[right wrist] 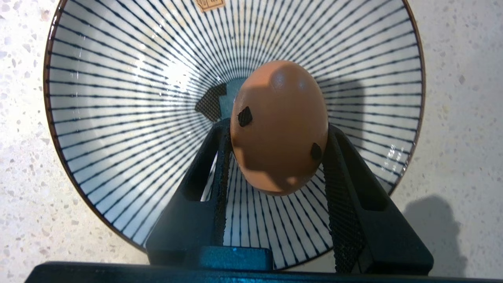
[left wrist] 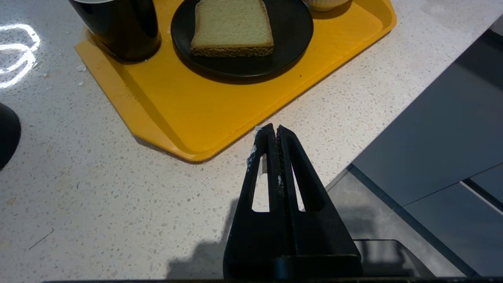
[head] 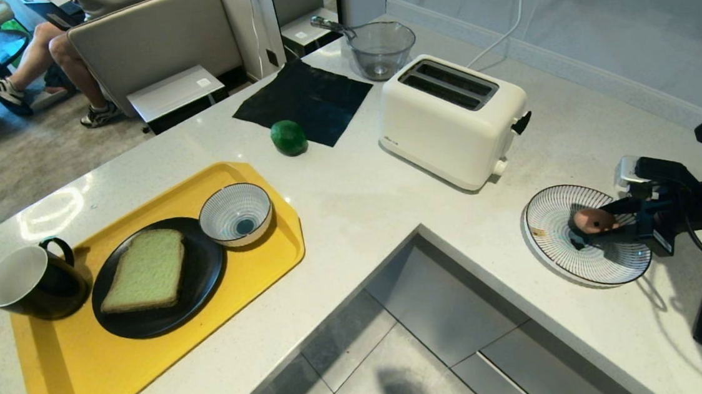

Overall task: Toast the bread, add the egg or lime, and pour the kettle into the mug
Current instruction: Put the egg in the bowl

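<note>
Head view: right gripper [head: 587,233] clamps the egg [head: 593,220] over the striped plate [head: 556,255], far right.
Left wrist view: left gripper [left wrist: 272,133] pressed together, near the yellow tray [left wrist: 220,114].
Right wrist view: egg [right wrist: 279,125] between both fingers [right wrist: 341,184].

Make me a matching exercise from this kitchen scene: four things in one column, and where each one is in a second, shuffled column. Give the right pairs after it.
Things
1. the egg
2. the bread
3. the lime
4. the mug

Places
A. on the counter, at the edge of the black cloth
B. on the yellow tray, beside the black plate
C. between the fingers of the right gripper, above the striped dish
D. flat on the black plate

Pairs: 1-C, 2-D, 3-A, 4-B
</note>
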Robot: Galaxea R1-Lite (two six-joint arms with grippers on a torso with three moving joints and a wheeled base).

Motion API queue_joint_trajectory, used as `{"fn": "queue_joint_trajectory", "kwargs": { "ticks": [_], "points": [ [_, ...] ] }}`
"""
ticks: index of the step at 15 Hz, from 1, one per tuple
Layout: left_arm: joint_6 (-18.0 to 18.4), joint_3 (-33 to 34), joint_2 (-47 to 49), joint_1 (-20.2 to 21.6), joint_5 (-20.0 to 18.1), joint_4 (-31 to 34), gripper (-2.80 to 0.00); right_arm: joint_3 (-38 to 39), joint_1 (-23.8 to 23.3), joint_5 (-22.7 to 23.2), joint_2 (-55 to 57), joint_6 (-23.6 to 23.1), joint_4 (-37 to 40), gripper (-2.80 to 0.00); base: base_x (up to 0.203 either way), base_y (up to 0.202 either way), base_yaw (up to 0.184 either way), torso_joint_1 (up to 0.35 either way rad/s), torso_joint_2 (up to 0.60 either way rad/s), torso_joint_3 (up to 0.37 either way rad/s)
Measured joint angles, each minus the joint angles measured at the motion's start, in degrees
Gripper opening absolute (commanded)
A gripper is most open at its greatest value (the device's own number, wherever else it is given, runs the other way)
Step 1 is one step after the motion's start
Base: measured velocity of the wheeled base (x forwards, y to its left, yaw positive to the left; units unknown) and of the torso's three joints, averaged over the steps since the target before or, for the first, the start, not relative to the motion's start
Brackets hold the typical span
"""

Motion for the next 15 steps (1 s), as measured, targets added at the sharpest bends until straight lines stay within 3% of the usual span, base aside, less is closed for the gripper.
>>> {"fn": "queue_joint_trajectory", "kwargs": {
  "ticks": [8, 15],
  "points": [
    [0.0, 0.0, 0.0, 0.0, 0.0, 0.0, -2.80, 1.0, -4.7, 4.1, -5.0, 1.0, 3.8, -2.80, 0.000, 0.000, 0.000, 0.000, 0.00, 0.000],
    [0.0, 0.0, 0.0, 0.0, 0.0, 0.0, -2.80, 3.7, -5.9, 6.8, -13.1, 12.2, 4.2, -2.80, 0.000, 0.000, 0.000, 0.000, 0.00, 0.000]
  ]
}}
